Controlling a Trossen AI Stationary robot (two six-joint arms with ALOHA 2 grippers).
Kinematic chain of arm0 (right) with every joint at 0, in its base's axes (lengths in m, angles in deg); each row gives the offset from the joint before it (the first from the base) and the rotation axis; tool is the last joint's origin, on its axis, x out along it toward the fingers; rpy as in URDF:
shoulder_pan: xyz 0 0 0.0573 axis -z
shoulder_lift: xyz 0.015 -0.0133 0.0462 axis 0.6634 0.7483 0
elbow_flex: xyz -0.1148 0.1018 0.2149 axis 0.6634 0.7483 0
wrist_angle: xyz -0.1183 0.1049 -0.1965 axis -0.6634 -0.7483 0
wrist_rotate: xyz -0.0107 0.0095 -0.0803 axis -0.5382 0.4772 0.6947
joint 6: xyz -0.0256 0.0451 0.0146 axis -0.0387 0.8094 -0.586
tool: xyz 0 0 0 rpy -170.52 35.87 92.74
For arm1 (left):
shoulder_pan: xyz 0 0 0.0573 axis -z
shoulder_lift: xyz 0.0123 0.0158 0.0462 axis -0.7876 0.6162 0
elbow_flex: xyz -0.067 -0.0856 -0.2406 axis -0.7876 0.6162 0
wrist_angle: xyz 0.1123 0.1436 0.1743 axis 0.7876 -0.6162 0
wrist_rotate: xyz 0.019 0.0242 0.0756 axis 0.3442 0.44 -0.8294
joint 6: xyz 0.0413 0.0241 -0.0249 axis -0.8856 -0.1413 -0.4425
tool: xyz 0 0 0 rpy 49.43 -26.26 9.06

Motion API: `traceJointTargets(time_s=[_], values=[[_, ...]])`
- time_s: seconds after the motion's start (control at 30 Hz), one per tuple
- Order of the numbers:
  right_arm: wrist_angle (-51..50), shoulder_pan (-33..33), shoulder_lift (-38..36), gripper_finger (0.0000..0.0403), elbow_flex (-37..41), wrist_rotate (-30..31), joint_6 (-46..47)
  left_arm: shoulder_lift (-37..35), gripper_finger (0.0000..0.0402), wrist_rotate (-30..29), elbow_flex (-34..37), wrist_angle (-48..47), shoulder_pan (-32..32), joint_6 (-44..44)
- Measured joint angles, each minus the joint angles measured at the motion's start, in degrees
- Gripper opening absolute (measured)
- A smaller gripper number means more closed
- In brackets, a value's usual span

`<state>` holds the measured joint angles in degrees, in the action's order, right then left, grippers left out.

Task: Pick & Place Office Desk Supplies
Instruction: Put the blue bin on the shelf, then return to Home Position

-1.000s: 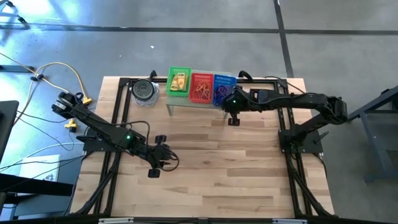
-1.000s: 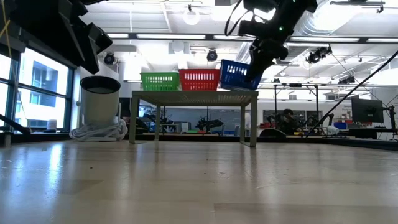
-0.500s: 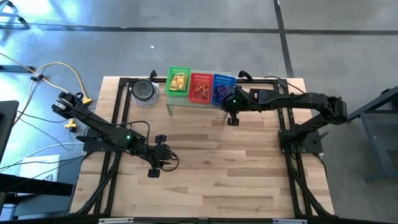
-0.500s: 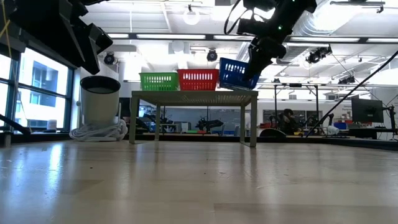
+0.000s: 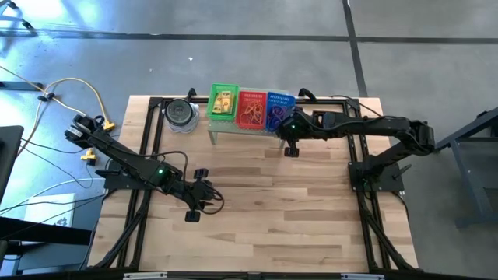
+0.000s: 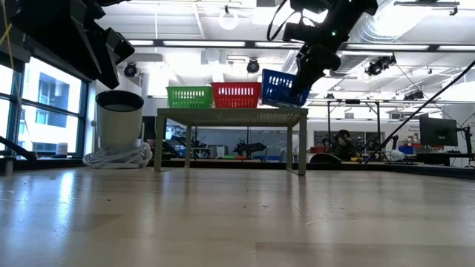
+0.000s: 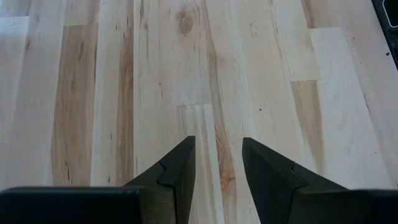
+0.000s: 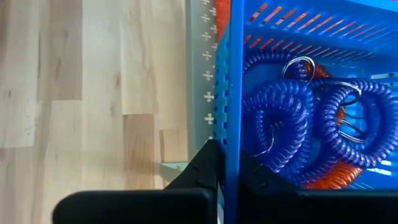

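1. The right gripper clamps the blue basket wall; the basket has stayed tipped up off the shelf over the last second.
2. Blue coil loops lie just beyond its fingers, inside.
3. The left gripper hangs part-open, empty.

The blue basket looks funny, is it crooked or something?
Yes. The blue basket is tipped, one side lifted off the pale-green shelf, while the green basket and red basket sit flat. That's because the right tool is shut on its wall. Nothing has spilled: the blue coils are inside.
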<state>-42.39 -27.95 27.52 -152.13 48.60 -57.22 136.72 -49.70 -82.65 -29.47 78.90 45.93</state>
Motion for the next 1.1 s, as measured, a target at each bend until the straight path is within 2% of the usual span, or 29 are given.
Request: traceJointTargets(time_s=[0.47, 0.73, 1.0, 1.1], values=[[3.4, 0.0, 0.0, 0.0092, 0.0, 0.3, -0.1, 0.0, 0.0127, 0.0, 0.0, 0.0, 0.0, 0.0], [6.1, -0.9, 0.0, 0.0099, 0.0, 0.3, -2.8, 0.0, 0.0127, 0.0, 0.0, 0.0, 0.0, 0.0], [13.8, -3.7, 0.0, 0.0099, 0.0, 0.5, -7.9, 0.0, 0.0127, 0.0, 0.2, 0.0, 0.0, 0.0], [16.9, -5.4, -0.1, 0.0099, 0.0, 3.5, -10.0, 0.0, 0.0127, 0.0, 0.2, 0.0, 0.0, 0.0]])
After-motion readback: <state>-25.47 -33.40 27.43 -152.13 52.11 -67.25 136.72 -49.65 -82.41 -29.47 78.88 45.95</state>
